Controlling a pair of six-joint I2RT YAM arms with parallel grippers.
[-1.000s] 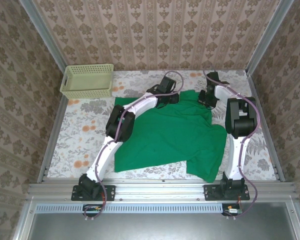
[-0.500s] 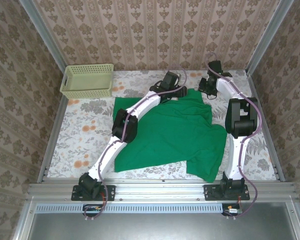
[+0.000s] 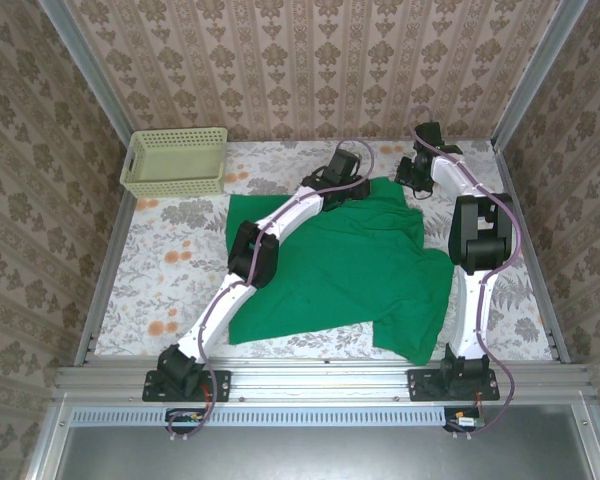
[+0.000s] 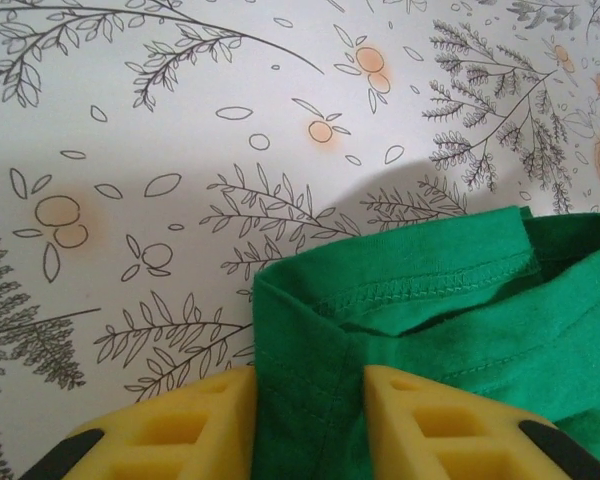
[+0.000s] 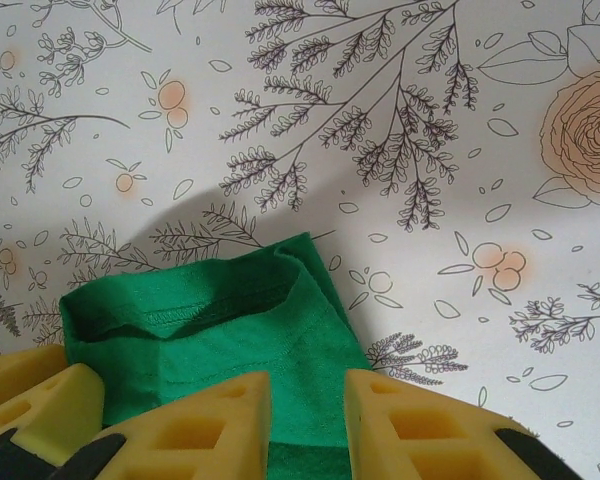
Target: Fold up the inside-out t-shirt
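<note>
Both arms are at the far edge of the t-shirt (image 3: 360, 270).
The green shirt lies spread across the middle of the floral bench (image 3: 165, 265). The left fingers (image 4: 215, 420) are set narrow, closing on a stitched hem fold between them. The right fingers (image 5: 220, 425), narrower, are part open above the shirt's far right corner.

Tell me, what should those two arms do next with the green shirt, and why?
Probably grip the far edge, lift it a little and draw it toward the near side. Both pairs of yellow jaws are part open at the stitched edge of the bright green soft-cloth t-shirt, while the rest lies spread on the floral table.
</note>
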